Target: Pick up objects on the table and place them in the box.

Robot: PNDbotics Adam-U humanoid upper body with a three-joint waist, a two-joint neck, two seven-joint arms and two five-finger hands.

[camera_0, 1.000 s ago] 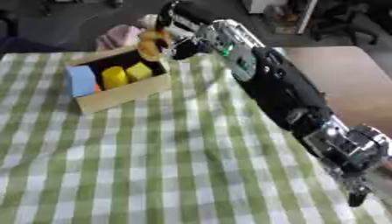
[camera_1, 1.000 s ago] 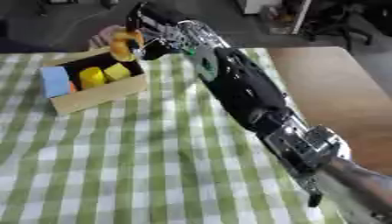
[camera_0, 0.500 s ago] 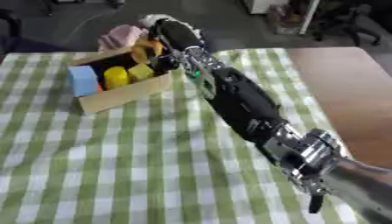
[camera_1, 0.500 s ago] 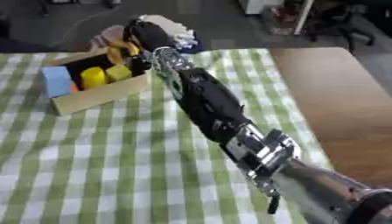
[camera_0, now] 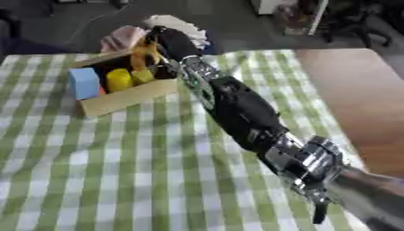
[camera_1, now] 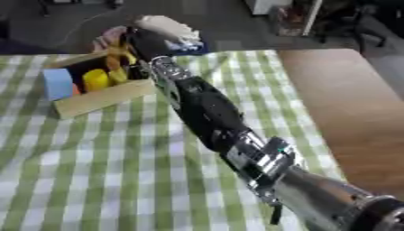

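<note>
Bench point(camera_0: 118, 180): covered by a green-and-white checked cloth, bare brown top showing at the right edge.

Right arm point(camera_0: 245, 117): black with silver joints, stretched from the lower right corner diagonally up to the far left, crossing most of the cloth.

Box point(camera_0: 126, 97): open cardboard, at the far left of the cloth, tilted askew. Holds a blue block point(camera_0: 83, 83) at its left end and a yellow object point(camera_0: 120, 79) beside it.

Right hand point(camera_0: 170, 43): over the far right end of the box, fingers pointing roughly level. An orange-yellow object point(camera_0: 142, 54) shows against the hand at the box rim; whether the fingers are curled round it or already parted cannot be told.

Left hand: not visible in either view.

Pink and white items point(camera_0: 122, 38): lying beyond the box, at the bench's far edge.

Step in hand, as judged: delivery into the box. Next move would call for a clean release, then lifting the hand straight up clear of the box walls.
</note>
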